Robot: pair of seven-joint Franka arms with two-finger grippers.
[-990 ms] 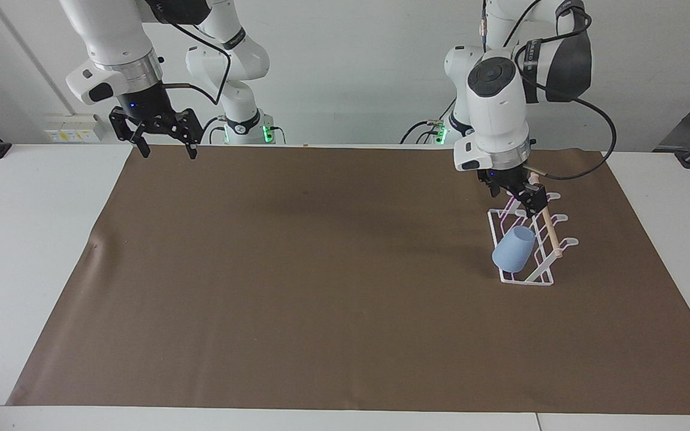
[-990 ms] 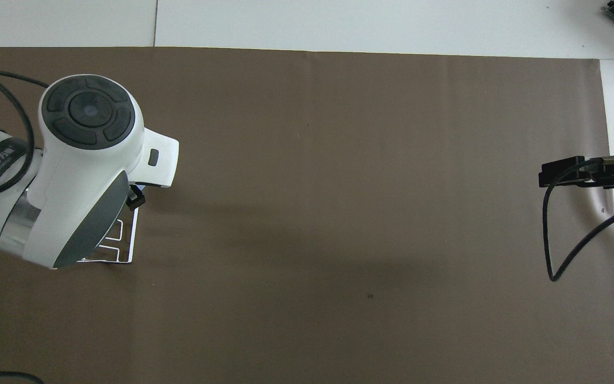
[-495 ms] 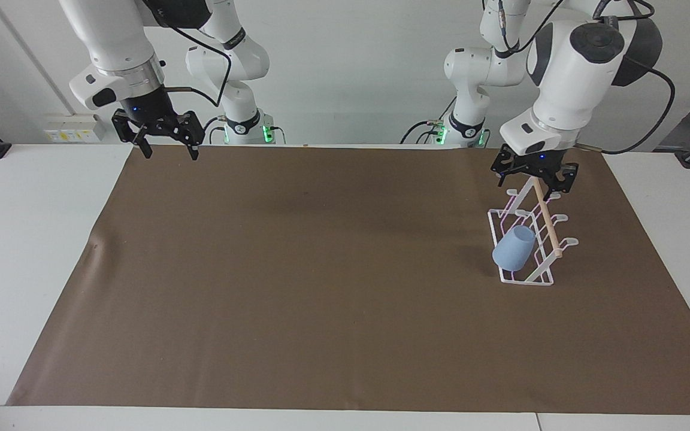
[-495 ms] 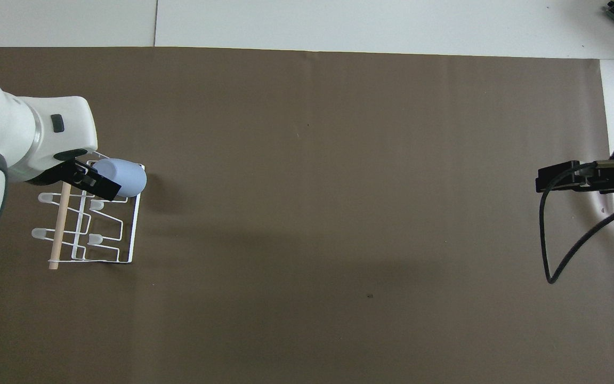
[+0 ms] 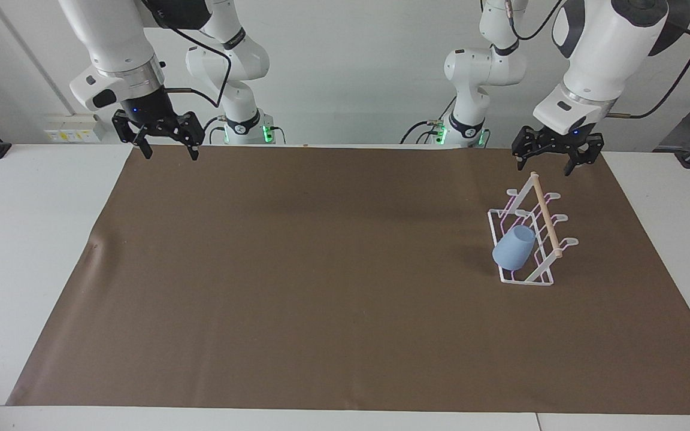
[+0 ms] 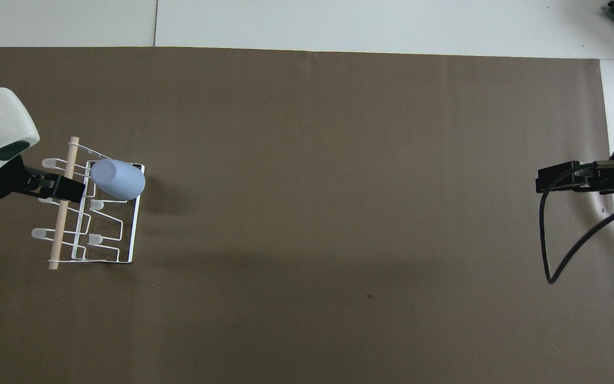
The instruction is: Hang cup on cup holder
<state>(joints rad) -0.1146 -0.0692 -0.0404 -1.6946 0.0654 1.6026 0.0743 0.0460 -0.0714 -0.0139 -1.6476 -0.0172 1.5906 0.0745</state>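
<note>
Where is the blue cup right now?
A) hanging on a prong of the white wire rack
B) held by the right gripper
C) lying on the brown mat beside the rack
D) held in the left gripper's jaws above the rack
A: the cup sits tilted over a prong of the cup holder, while the left gripper hangs above the rack with open, empty jaws and the right gripper waits at its own end.

A brown mat (image 5: pixel 333 269) covers most of a white table (image 5: pixel 27 239) under even light; a plain white wall (image 5: pixel 345 72) carries a socket strip (image 5: pixel 72 129) low down.
</note>
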